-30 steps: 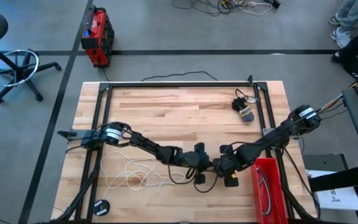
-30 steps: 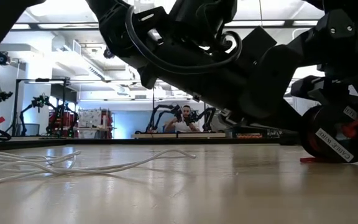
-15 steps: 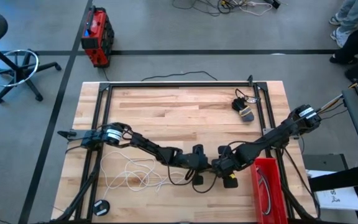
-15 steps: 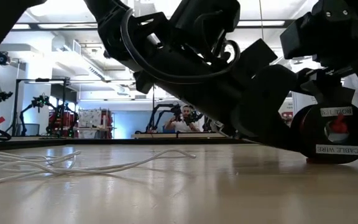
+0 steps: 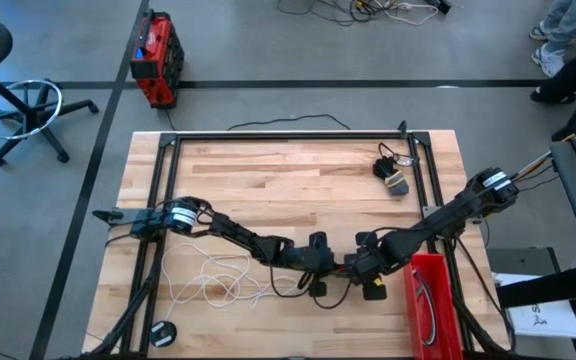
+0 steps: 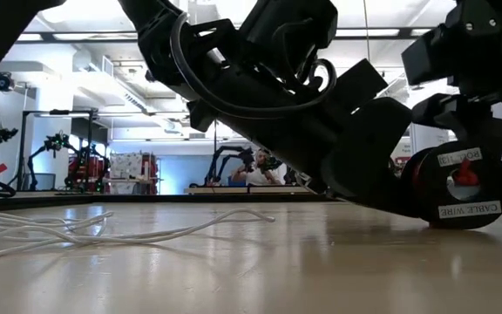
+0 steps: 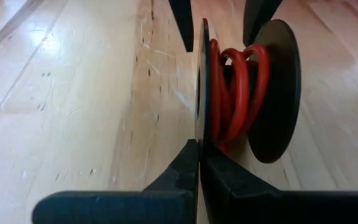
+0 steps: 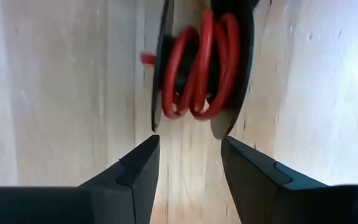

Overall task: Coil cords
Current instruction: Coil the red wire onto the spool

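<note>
A small black spool (image 7: 247, 87) wound with the red cord (image 8: 199, 62) stands on edge near the table's front middle, also in the low view (image 6: 456, 187). My left gripper (image 7: 199, 144) is shut on one of its flanges. My right gripper (image 8: 190, 149) is open just short of the spool's opposite side, its fingers clear of it. The white cord (image 5: 213, 280) lies in loose loops on the table at the front left. The thin black loop by my left arm is the arm's own cable. My left gripper pinches the rim of one spool flange (image 7: 199, 124) between its two fingers, edge-on. The fingers come slanting down from the table's left. The spool stands upright on edge with its axis level; I cannot tell whether its lower rim rests on the table.
A red bin (image 5: 430, 305) holding a cord stands at the front right. A dark bundled object (image 5: 393, 178) lies at the far right, and a small black spool (image 5: 163, 332) at the front left corner. A black frame (image 5: 288, 136) borders the board.
The spool has turned about its own axis in my left gripper's hold; its white label has swung around the flange in the low view. Both arms have stayed almost in place.
</note>
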